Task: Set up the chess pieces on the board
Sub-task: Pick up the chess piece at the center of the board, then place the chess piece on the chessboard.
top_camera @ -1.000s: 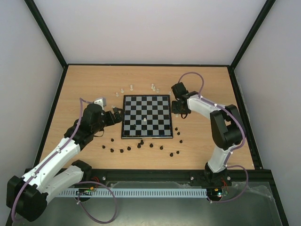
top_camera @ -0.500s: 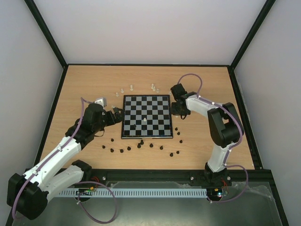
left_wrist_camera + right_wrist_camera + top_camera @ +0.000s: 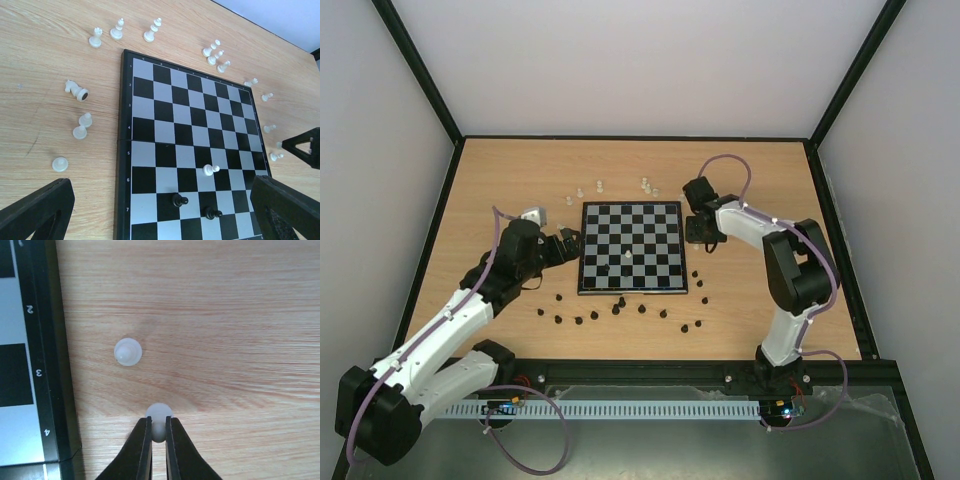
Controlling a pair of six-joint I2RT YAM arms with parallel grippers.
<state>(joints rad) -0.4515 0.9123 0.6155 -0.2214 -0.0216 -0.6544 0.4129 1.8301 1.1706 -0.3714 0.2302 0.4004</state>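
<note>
The board (image 3: 631, 246) lies mid-table; it also shows in the left wrist view (image 3: 185, 150) with one white pawn (image 3: 210, 169) and two black pawns (image 3: 179, 200) on it. My right gripper (image 3: 158, 429) is shut on a white pawn (image 3: 159, 420) on the table just right of the board's edge (image 3: 45, 365); a second white pawn (image 3: 128, 351) stands beyond it. My left gripper (image 3: 570, 246) is open and empty, hovering at the board's left edge. White pieces (image 3: 590, 190) lie behind the board, black pieces (image 3: 620, 309) in front.
Loose white pieces (image 3: 80, 126) lie on the wood left of the board in the left wrist view, one toppled (image 3: 76, 89). More white pawns (image 3: 267, 96) sit along the board's far side. Black frame rails (image 3: 640, 138) bound the table.
The right gripper has shifted slightly left toward the board's right edge. The left arm has barely moved.
</note>
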